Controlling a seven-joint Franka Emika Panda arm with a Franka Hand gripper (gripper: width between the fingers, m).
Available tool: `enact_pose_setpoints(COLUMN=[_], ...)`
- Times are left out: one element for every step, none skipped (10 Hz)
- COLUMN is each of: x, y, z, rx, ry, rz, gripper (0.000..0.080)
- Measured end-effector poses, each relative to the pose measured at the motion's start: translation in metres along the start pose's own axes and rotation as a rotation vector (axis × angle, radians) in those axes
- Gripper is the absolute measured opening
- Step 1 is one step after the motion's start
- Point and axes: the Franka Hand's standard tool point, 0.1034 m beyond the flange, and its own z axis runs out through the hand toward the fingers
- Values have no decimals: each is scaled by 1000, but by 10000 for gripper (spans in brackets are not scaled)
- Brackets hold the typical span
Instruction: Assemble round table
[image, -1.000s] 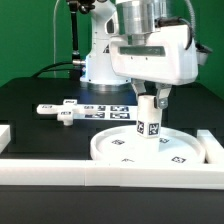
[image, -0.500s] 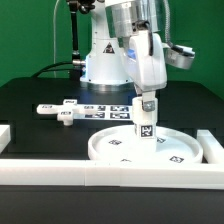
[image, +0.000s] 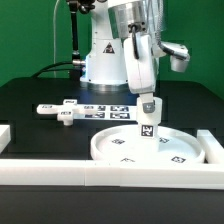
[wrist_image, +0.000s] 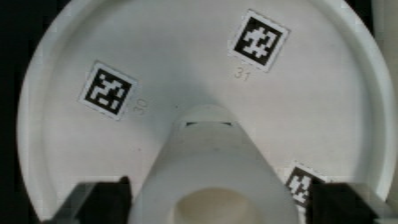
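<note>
The large rimmed round disc (image: 104, 152) lies flat at the front of the black table. The short thick cylinder (image: 148, 126) stands upright on its middle and carries square tags. My gripper (image: 148, 104) comes down from above and is shut on the cylinder's upper end. In the wrist view the cylinder (wrist_image: 210, 160) fills the space between the two dark fingers (wrist_image: 96, 202), with the disc (wrist_image: 169, 50) and its tags beyond it. The flat cross-shaped piece (image: 62, 111) lies on the table at the exterior view's left, apart from the disc.
The marker board (image: 106, 110) lies behind the disc, in front of the arm's base (image: 100, 62). Long white border bars run along the front (image: 100, 171), with ends at the exterior view's left (image: 5, 134) and right (image: 211, 146).
My hand has turned about its vertical axis while staying over the disc's middle. The cylinder remains upright in the same place on the disc, its tags shifted slightly.
</note>
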Motion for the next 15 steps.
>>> enact_pose_setpoints(x=[0,0,-1,-1,-1,-1,-1,-1,0,-1,0,0,-1,-4,-3], y=[1,3,3,3,3,3,3,3,3,2,2,1,0,-3,-2], z=[0,0,0,0,0,0,0,0,1,2,4,6,6,3,4], rx=[-9,-30,-29,-29,-29,-29,-29,-29,-35,-47,-59,-73,-73,-52,-59], ry=[-1,-7,-6,-7,-8,-9,-10,-11,2,31,40,52,58,84,81], rz=[-54,-160,-261,-327,-406,-479,-567,-631,-749,-909,-1006,-1166,-1256,-1347,-1426], gripper=[595,638,638,646,648,648,648,648,648,648,648,648,648,648,648])
